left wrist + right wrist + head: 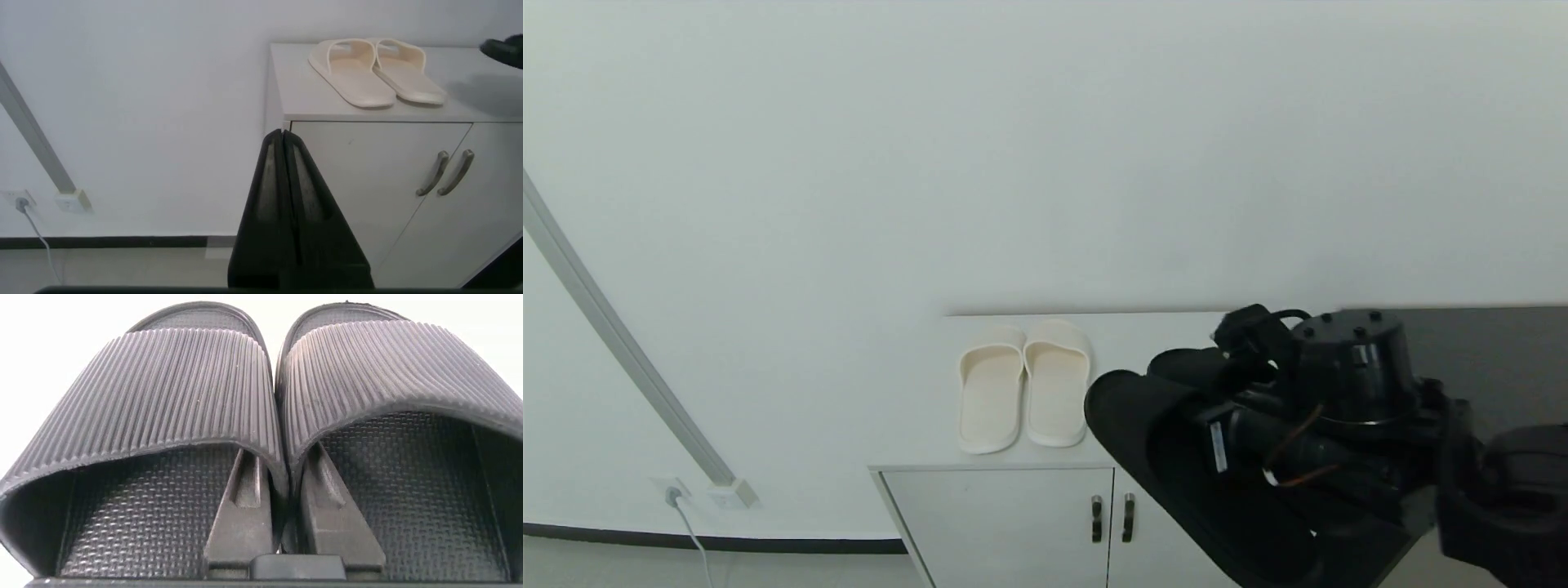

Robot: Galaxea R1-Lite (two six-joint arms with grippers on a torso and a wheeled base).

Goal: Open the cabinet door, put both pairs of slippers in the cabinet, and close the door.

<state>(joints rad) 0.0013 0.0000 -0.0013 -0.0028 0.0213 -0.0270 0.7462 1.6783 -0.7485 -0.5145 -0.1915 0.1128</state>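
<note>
While both doors of the cabinet (1005, 523) are shut, the robot's right gripper (280, 469) holds the black slippers (1168, 433) up in the air, near the right part of the cabinet. Its jaws are squeezed on the two inner side walls, where the slippers press together, so one pinch carries both shoes at once. From where I stand that looks like a good way to lift a pair. But the toes stick out far from the jaws, and I think they could wobble or slip.

On the white surface (1135, 335) on top of the cabinet lie the white slippers (1023, 392), side by side and touching, toes to the wall.

Lower down, the left gripper (283, 139) hangs off to the left of the cabinet, pointing at its front. Its jaws are pressed flat together with nothing between them. I think it is there for the handles (1097, 518), which sit close together where the two doors meet. A door has to be pulled open before any slipper can go in.

I cannot see inside the cabinet. Neither pair is in it yet, so most of the job is left to do.
</note>
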